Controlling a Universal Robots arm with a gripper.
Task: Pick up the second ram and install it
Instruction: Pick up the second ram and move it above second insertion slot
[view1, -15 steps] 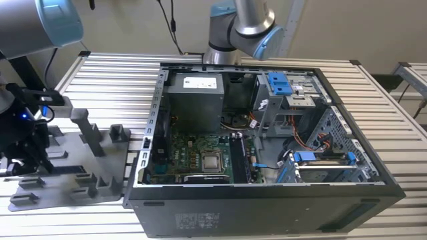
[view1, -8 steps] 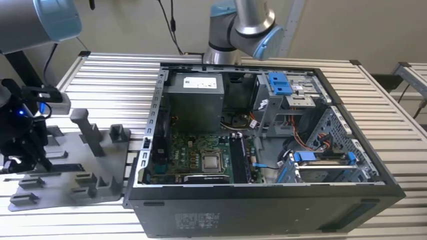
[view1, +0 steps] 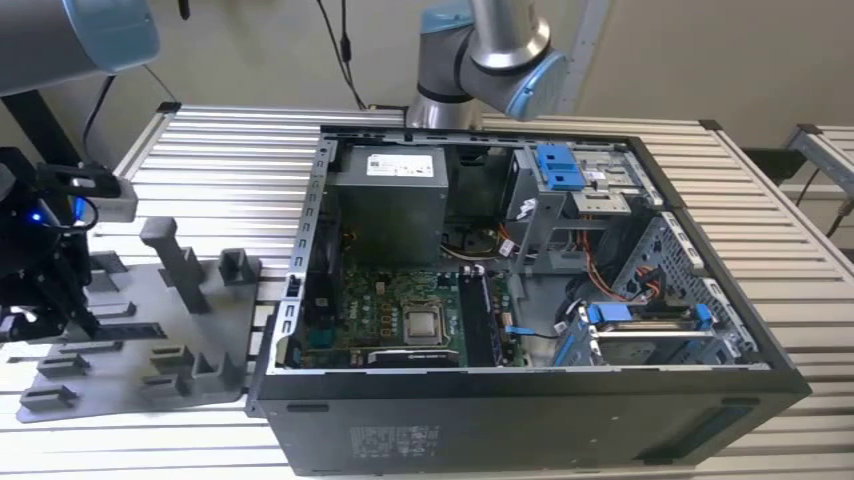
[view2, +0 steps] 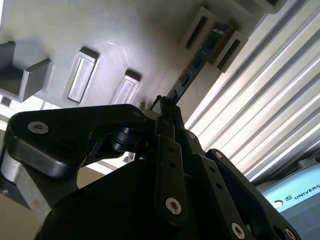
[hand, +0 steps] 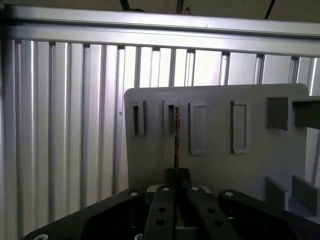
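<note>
The second ram is a thin dark stick seen edge-on, held above the grey fixture plate. In the second wrist view the second ram runs from between two raised slot blocks to my fingertips. My gripper is shut on its near edge, and the black fingers press against both of its flat faces. In the exterior view my gripper hangs over the fixture plate at the exterior view's left, outside the computer case.
The open computer case lies at the exterior view's right, with a green motherboard, a grey power-supply box and blue drive latches. Tall grey fixture posts rise beside my gripper. A ribbed metal table carries everything.
</note>
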